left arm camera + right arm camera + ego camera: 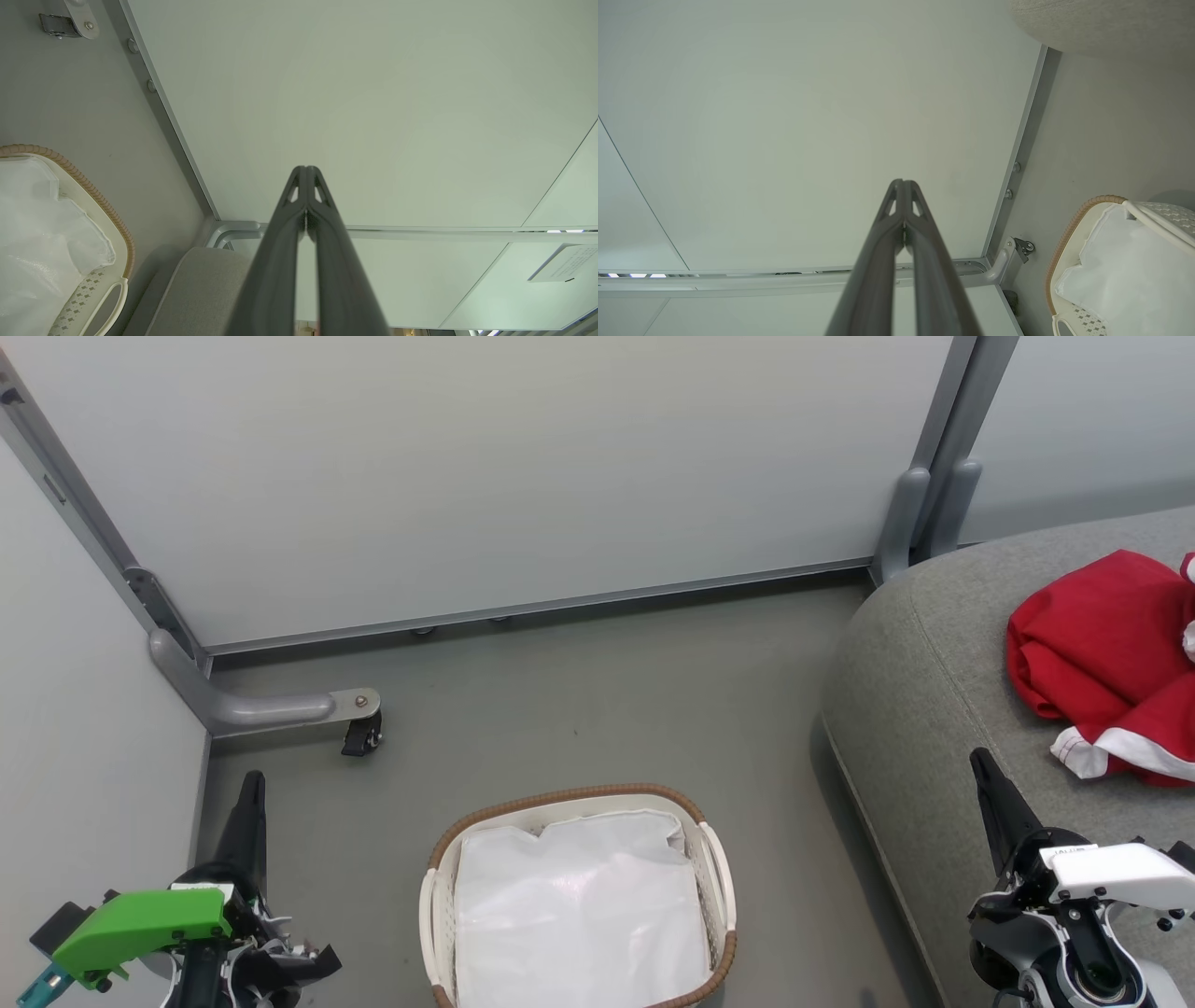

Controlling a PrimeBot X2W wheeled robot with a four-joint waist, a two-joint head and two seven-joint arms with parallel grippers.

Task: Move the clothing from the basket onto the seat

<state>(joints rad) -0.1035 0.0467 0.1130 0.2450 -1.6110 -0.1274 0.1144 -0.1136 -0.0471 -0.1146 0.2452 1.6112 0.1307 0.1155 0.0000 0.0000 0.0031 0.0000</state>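
Head camera looks down; wrist cameras face partition (373, 93), sharing basket (560, 795).

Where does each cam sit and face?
Head view: high, looking down at floor, basket, clothing on the seat; left gripper and right gripper at lower corners.
Left wrist view: on left arm, facing wall panel; own shut fingers.
Right wrist view: on right arm, facing wall panel; own shut fingers.
Shared: both wrist views catch the basket.
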